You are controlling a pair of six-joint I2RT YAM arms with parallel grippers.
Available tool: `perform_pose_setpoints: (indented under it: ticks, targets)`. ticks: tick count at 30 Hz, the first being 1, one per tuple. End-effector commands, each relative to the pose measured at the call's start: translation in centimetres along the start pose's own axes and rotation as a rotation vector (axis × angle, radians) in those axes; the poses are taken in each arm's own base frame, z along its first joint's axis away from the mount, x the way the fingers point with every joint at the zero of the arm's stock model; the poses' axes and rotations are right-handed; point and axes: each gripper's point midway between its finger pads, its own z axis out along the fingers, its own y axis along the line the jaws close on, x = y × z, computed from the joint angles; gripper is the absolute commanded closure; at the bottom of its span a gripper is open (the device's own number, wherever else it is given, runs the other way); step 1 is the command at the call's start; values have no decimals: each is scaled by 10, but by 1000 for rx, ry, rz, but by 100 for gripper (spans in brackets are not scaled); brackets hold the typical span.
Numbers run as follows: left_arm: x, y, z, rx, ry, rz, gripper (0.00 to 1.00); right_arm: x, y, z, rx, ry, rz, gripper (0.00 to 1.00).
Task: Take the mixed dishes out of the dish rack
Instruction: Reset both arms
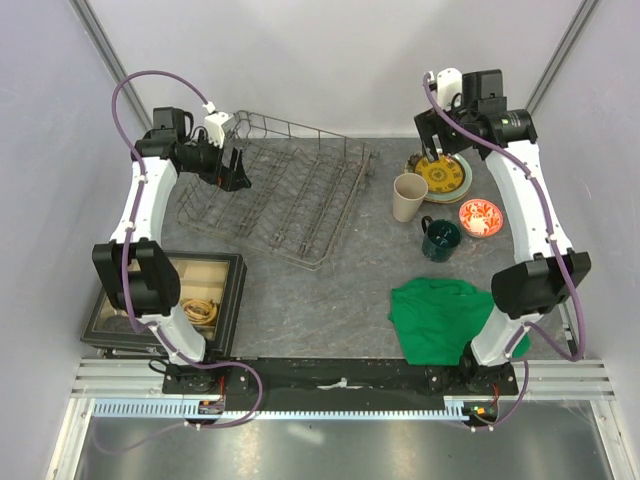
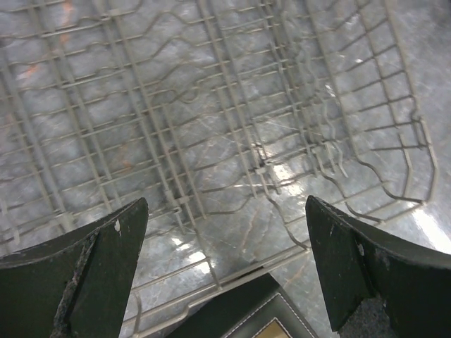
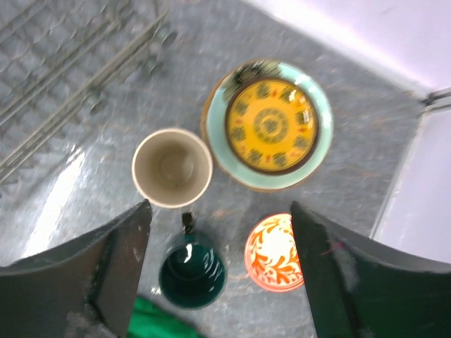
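Note:
The grey wire dish rack [image 1: 290, 195] lies left of centre with no dish showing in it. My left gripper [image 1: 238, 170] hovers open over its left side; in the left wrist view only bare rack wires [image 2: 211, 105] lie beyond the wide-apart gripper [image 2: 225, 204]. Right of the rack, a yellow-patterned plate [image 3: 271, 125] rests on a pale mint-green plate [image 3: 323, 120]. The tall beige cup [image 3: 172, 167], dark green mug [image 3: 192, 274] and red-and-white bowl [image 3: 275, 253] stand upright near them. My right gripper [image 3: 220, 208] hangs open above these, holding nothing.
A crumpled green cloth [image 1: 445, 320] lies near the right arm's base. A black-framed compartment tray [image 1: 170, 300] sits at the near left, its corner [image 2: 239, 313] just below the rack's edge. White walls close in behind and to the right.

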Motion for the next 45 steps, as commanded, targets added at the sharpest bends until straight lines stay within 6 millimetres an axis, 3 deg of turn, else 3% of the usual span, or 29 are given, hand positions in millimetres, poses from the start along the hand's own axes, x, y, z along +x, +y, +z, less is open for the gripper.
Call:
perform_pose_setpoints:
  ticks: [1,5,10,11,12,14,15,24,27,28,35,45]
  targets:
    - [-36,12,-15,-121,-126,22,1,-30,-23,-22,127,-162,46,8]
    - [-38,23,-12,-179,-158,-52,1,-38,-34,-31,189,-244,94,2]
    - [-41,34,-19,-285,-230,-63,1,-38,-52,-40,275,-332,168,2]
    - [-50,37,-23,-312,-276,-41,1,-37,-54,-41,290,-369,181,2]
    - [-41,43,-20,-346,-272,-60,1,-36,-60,-44,308,-389,200,2]
    - [-54,45,-32,-390,-347,-45,1,-35,-64,-49,322,-452,251,2]
    - [-49,44,-31,-396,-348,-48,1,-34,-69,-53,332,-474,269,2]
    - [-74,29,-71,-478,-542,26,1,-25,-76,-61,402,-564,292,2]
    - [-72,22,-78,-483,-575,15,1,-20,-76,-74,432,-615,294,2]
    - [-82,20,-85,-491,-630,27,1,-19,-75,-78,438,-634,294,2]
    - [-68,11,-86,-488,-690,-1,1,-10,-69,-112,473,-743,292,2]
    - [-64,8,-86,-487,-698,11,1,-4,-65,-107,455,-738,282,2]
